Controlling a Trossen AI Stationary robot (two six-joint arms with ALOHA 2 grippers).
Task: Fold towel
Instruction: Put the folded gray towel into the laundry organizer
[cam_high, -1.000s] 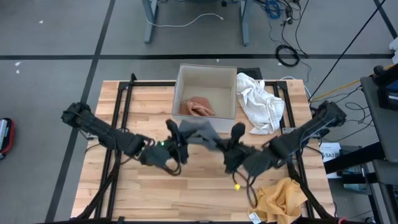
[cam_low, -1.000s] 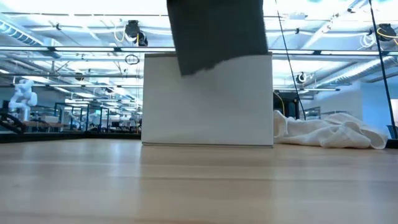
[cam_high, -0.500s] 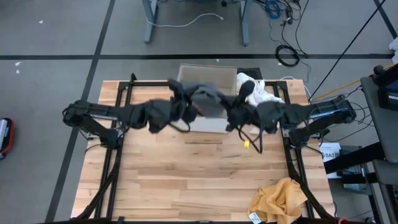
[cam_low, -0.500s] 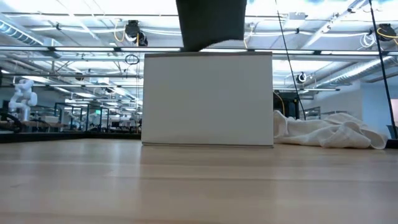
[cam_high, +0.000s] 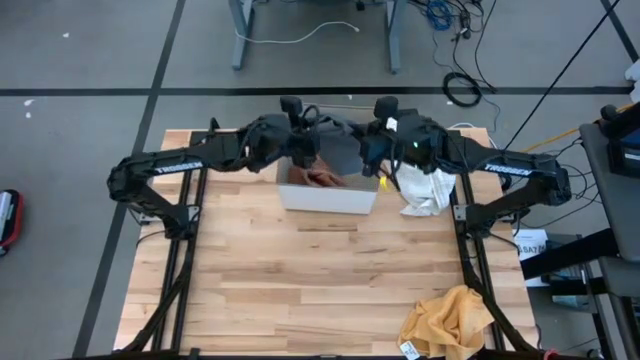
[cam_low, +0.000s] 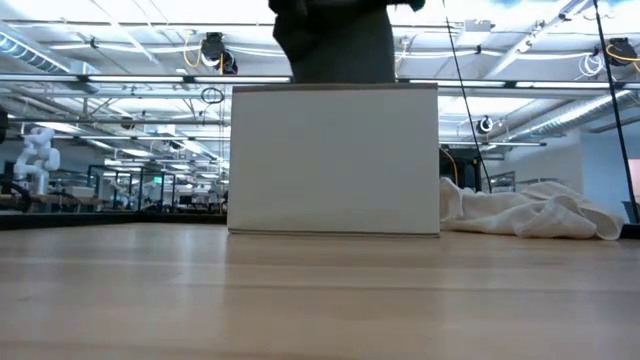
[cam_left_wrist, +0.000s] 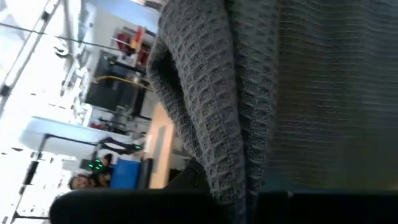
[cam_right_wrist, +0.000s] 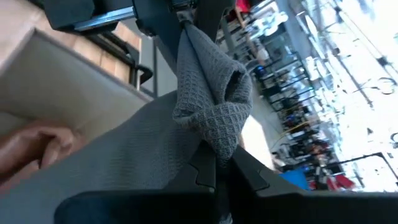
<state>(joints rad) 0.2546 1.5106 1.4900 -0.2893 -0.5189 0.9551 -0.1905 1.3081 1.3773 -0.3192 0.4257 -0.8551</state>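
A dark grey waffle-weave towel hangs between my two grippers, above the white box at the table's far middle. In the low view its folded body drops behind the box's near wall. My left gripper is shut on its left end and my right gripper on its right end. A pinkish-orange cloth lies inside the box. My left gripper pinches a bunched fold of the towel between its two fingers, coming nearly level from the table's left. The cloth is lifted clear and hangs below the hold in several layers. My right gripper pinches a gathered, rolled-over corner of the towel between its fingers, coming nearly level from the table's right. From there the cloth runs across to the left gripper and sags toward the box.
A crumpled white towel lies right of the box, also in the low view. A yellow cloth sits at the near right corner. The wooden tabletop in front of the box is bare.
Both grippers have swung from the table's middle toward the far edge, rising a little and staying shut. The grey towel has travelled with them, lifted clear, and now hangs over the white box instead of in front of it.
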